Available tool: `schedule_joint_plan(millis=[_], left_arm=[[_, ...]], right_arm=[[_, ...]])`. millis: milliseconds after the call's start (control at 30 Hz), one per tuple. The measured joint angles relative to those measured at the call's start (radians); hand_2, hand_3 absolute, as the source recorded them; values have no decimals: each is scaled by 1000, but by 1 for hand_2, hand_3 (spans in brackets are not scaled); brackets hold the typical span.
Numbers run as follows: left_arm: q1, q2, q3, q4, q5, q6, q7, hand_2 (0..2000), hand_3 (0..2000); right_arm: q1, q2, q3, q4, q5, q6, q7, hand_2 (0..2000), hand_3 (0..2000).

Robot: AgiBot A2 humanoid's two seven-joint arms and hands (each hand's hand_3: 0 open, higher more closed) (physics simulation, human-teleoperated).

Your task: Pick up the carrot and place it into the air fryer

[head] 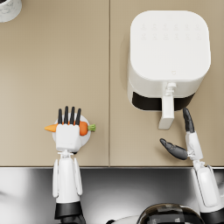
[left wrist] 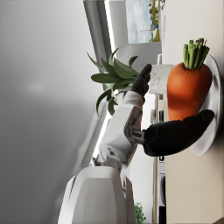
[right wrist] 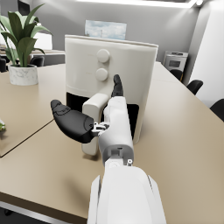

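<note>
An orange carrot with a green top lies on a small white plate near the table's front edge. My left hand is spread flat right over it, fingers straight and pointing away from me. In the left wrist view the dark thumb lies against the carrot on the plate. The white air fryer stands at the back right, its handle sticking out towards me. My right hand is open just right of the handle, holding nothing, as the right wrist view shows.
A potted plant stands at the table's far left corner; its pot shows in the head view. A seam runs down the table between the carrot and the fryer. The table's front edge borders a grey floor.
</note>
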Motion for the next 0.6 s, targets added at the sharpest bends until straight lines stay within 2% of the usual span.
schedule_joint_plan(millis=[300, 333, 367, 467, 500, 533, 600], left_arm=[[28, 0, 23, 91, 3, 79, -8, 0, 0], [34, -1, 28, 99, 3, 85, -14, 1361, 327], [35, -3, 33, 108, 3, 57, -18, 2000, 653], [55, -7, 45, 142, 2, 92, -33, 2000, 1633], [64, -7, 49, 157, 2, 137, -40, 2000, 1960], [69, -7, 52, 180, 2, 211, -30, 2000, 2000], [77, -3, 56, 222, 2, 313, 55, 2000, 2000]], right_arm=[[5, -19, -6, -1, 0, 0, 0, 0, 0], [4, -21, -7, -1, 0, 0, 0, 0, 0], [4, -22, -8, -1, 0, 0, 0, 0, 0], [1, -26, -11, -2, 0, 0, 0, 0, 0], [-1, -27, -11, -2, 0, 0, 0, 0, 0], [-2, -28, -11, -3, 0, 0, 0, 0, 0], [-6, -30, -11, -4, 0, 0, 0, 0, 0]])
